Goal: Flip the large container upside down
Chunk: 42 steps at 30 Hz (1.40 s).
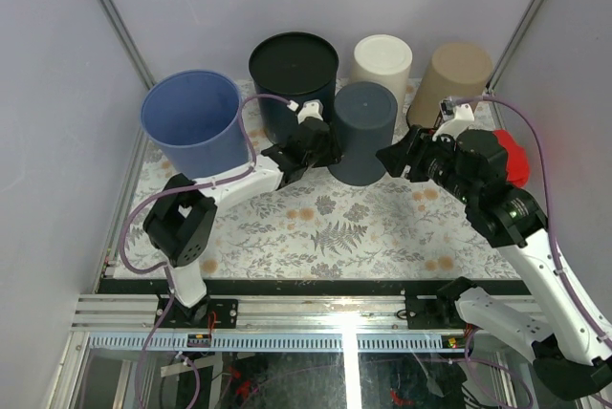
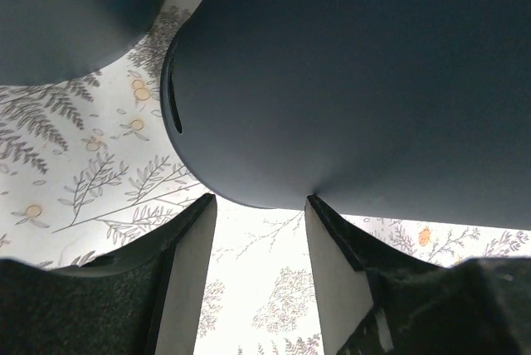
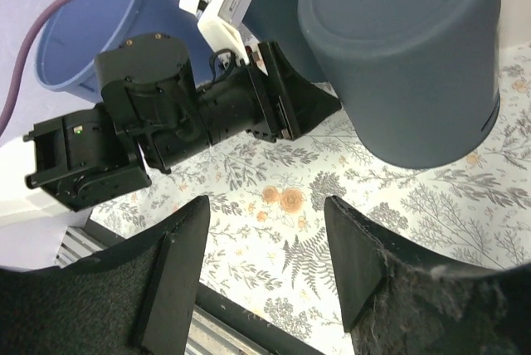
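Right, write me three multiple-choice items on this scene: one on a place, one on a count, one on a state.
1. Which container stands between the left gripper and the right gripper? A blue bucket; B slate-grey container; C tan container.
2. How many containers stand on the table? A three; B five; C seven.
3. How does the blue bucket stand? A mouth up; B upside down; C on its side.
Key: 1 B, a gripper shows on each side of it. 2 B, those three plus the black container and white container. 3 A, its hollow inside shows.
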Tool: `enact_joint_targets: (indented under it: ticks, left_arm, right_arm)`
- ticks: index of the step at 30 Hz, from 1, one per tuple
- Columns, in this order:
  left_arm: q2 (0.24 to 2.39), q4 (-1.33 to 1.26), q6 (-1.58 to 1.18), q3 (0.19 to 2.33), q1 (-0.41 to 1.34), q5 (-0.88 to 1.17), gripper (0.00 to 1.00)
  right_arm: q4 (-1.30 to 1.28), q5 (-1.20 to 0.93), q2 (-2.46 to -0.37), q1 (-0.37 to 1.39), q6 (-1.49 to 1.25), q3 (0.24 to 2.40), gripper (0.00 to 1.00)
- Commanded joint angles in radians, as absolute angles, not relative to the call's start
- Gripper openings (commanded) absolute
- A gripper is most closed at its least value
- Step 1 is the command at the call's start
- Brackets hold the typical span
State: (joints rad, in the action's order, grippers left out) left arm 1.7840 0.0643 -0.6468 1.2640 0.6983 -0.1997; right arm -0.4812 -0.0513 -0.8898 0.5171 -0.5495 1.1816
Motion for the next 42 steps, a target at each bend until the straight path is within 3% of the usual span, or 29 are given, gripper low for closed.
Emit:
enact_joint_targets:
  ticks: [1,10,18,21,23,28,42]
  left_arm:
    - [1.806,0.036,-0.619,1.328,0.695,-0.181,0.47]
    - [1.544,0.212,-0.609,1.311,0.695,-0.202,0.47]
    - [1.387,0.498,-0.440,1.441,0.678,-0.404,0.50]
    - [1.372,0.541,-0.377,1.455,0.659,-0.501,0.52]
    - [1.368,0.552,-0.342,1.454,0.642,-0.575,0.59]
    - [1.387,0.531,-0.269,1.444,0.567,-0.646,0.61]
    - [1.496,0.561,-0.263,1.497,0.402,-0.530,0.62]
  right_arm:
    - [-0.496,-0.009,-0.864,0.523,-0.542,1.164,0.65]
    - [-0.413,-0.042,-0.894,0.524,-0.563,1.122,0.65]
    - [-0.278,-0.153,-0.988,0.523,-0.601,1.107,0.65]
    - [-0.245,-0.191,-1.012,0.523,-0.615,1.107,0.65]
    - [-0.234,-0.202,-1.017,0.523,-0.617,1.101,0.65]
    - [-0.233,-0.215,-1.007,0.523,-0.614,1.081,0.65]
    - [-0.261,-0.184,-0.964,0.524,-0.605,1.051,0.65]
